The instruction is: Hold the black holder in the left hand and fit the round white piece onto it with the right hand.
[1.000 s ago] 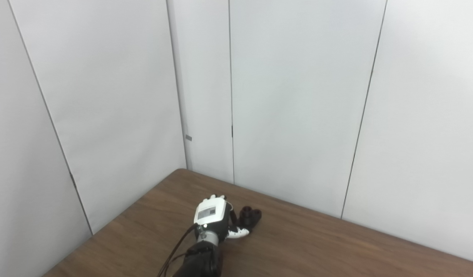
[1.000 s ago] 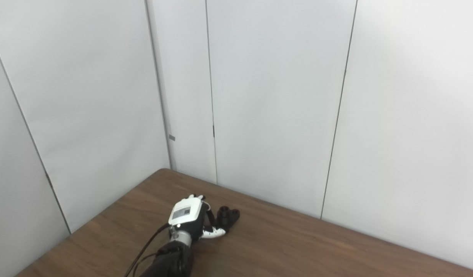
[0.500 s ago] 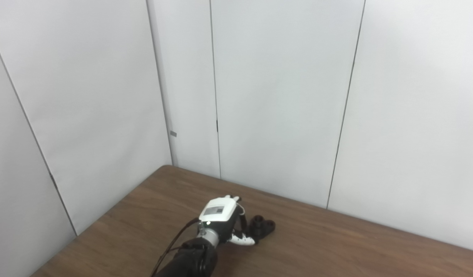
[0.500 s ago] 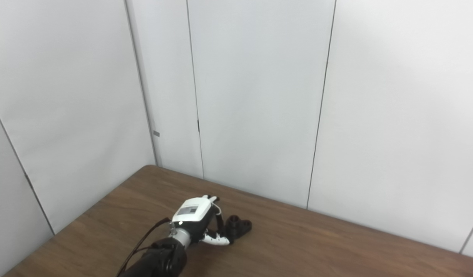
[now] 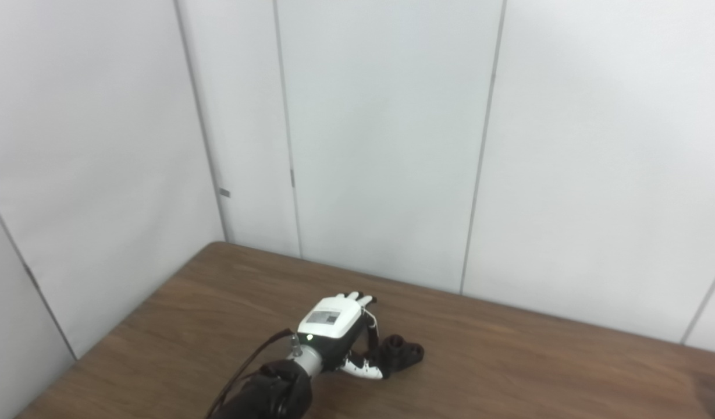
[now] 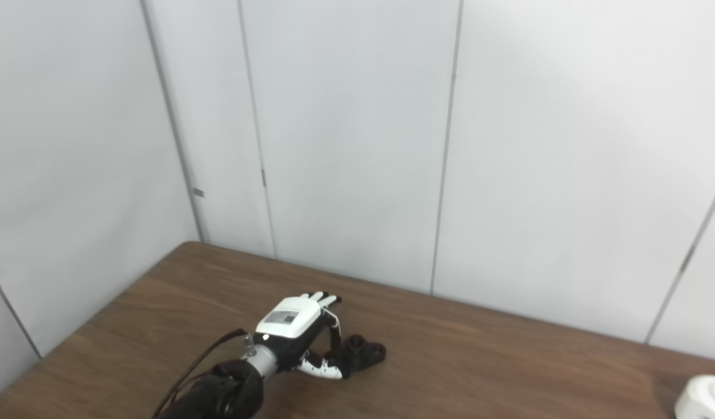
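left hand [image 6: 290, 326] holding holder [image 6: 363, 354] over table [image 6: 479, 361], round piece [image 6: 706, 397] far right

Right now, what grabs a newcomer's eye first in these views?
The left hand, white-backed on a dark arm, reaching across the brown table with the black holder in its grip. Next, the round white piece, cut off at the right eye view's lower right corner. The right hand is out of view.

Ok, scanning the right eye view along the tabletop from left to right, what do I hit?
Left hand → black holder → round white piece, cut off at the bottom right corner.
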Tool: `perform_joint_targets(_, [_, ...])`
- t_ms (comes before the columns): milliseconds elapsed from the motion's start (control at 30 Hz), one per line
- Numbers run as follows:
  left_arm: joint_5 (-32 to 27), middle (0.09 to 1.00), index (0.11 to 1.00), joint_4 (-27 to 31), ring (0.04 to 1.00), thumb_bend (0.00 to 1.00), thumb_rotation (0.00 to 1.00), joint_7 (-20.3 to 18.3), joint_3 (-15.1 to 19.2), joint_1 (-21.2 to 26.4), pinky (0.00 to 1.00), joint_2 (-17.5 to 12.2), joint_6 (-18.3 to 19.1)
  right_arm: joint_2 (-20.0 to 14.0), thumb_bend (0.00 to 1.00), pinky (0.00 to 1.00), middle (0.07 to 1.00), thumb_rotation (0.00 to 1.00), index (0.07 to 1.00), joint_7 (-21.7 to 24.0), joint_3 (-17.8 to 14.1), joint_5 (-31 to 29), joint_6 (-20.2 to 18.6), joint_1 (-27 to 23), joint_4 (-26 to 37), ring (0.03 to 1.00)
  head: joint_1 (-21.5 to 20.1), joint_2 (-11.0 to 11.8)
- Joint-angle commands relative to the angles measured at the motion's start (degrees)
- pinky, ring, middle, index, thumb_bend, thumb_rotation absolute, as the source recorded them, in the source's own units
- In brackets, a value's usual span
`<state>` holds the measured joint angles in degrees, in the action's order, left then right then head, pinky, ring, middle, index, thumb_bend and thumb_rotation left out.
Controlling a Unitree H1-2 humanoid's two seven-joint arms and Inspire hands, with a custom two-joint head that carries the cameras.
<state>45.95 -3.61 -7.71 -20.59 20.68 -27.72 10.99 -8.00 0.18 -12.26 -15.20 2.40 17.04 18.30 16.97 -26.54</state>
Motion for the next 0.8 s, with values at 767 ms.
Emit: perform_joint_targets(767, [-3.0,0.973,0.481,-2.3,1.000,0.52,0.05,-7.1,-4.6,6.0,1.00,1.3,-17.9,3.0,0.65,0.78,0.862,0.74,0.917,-3.0,3.7,2.3,0.3,0.5,4.7,0.866,-8.6,-0.4])
